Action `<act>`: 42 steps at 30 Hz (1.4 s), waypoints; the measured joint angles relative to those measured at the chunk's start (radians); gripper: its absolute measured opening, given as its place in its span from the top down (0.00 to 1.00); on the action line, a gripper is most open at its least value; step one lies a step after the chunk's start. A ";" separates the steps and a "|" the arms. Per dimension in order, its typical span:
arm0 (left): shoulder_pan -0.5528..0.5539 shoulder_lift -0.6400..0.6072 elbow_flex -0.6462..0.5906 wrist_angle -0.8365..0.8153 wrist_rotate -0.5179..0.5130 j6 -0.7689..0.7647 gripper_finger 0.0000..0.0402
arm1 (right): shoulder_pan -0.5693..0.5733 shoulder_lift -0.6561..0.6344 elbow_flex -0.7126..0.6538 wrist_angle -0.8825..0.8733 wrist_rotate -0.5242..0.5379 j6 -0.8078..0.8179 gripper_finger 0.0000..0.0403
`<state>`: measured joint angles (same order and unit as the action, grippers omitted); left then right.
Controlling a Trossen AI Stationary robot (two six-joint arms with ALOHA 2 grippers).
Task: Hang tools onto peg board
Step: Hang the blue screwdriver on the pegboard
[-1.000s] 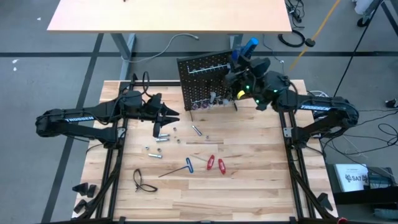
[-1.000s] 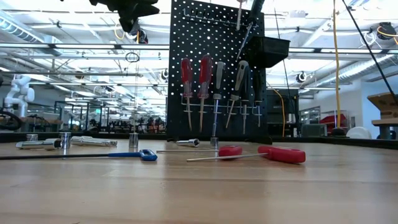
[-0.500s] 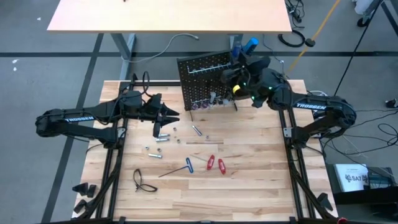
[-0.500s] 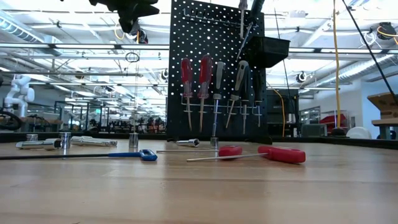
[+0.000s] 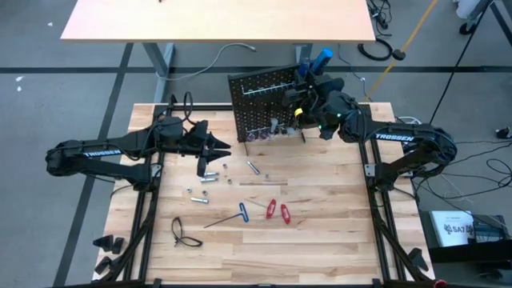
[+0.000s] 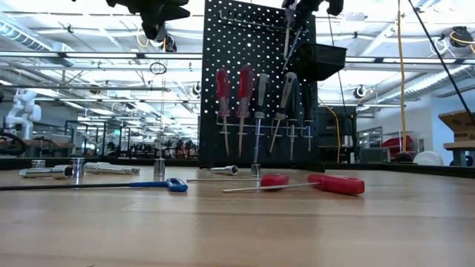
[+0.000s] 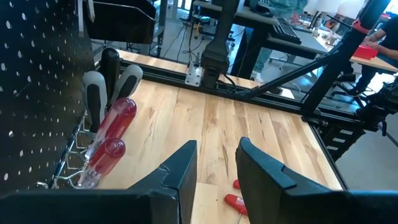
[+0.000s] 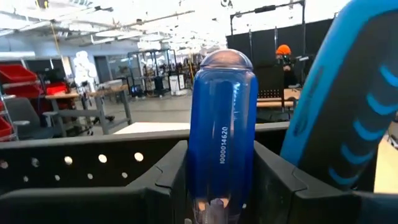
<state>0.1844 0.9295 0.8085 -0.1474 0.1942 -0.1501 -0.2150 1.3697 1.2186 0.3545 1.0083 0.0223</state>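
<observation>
Overhead and table-level views of a two-arm rig at a pale wooden table [image 5: 320, 232]. The black perforated upright peg board [image 5: 256, 100] stands at the far edge, a little right of centre. On its silver hook rail [image 6: 260, 126] hang two red-handled screwdrivers [image 6: 233, 93], one beside the other, and further grey- and black-handled drivers [image 6: 286, 89]; a small black bin [image 6: 319, 59] is fixed near the board's upper right.

The right gripper [image 8: 217, 205] is at the top right of the peg board, its jaws clenched on a translucent blue screwdriver handle [image 8: 222, 130], held upright between them. A second, opaque blue ribbed handle [image 8: 342, 106] stands just beside it. Compared with one second earlier, this arm has lowered slightly, and in the table-level view its dark wrist now shows at the board's upper right corner, where only the tool shaft showed before.

The left gripper [image 5: 214, 149] hovers above the table to the left of the board, unchanged in position; its jaws stand slightly apart with nothing between them.

Lying on the table, all unmoved: a blue T-handle key [image 5: 236, 213], two short red-handled screwdrivers [image 5: 278, 211] just right of it, several small silver bits [image 5: 204, 192] near the left gripper, and a black looped strap [image 5: 182, 233] toward the near left.
</observation>
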 joint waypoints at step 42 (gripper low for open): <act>-0.001 0.000 0.000 0.000 -0.001 -0.002 0.72 | 0.074 0.000 -0.050 0.175 0.075 -0.194 0.18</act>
<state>0.1837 0.9295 0.8085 -0.1474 0.1928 -0.1520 -0.1413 1.3700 1.1690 0.5291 1.0835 -0.1716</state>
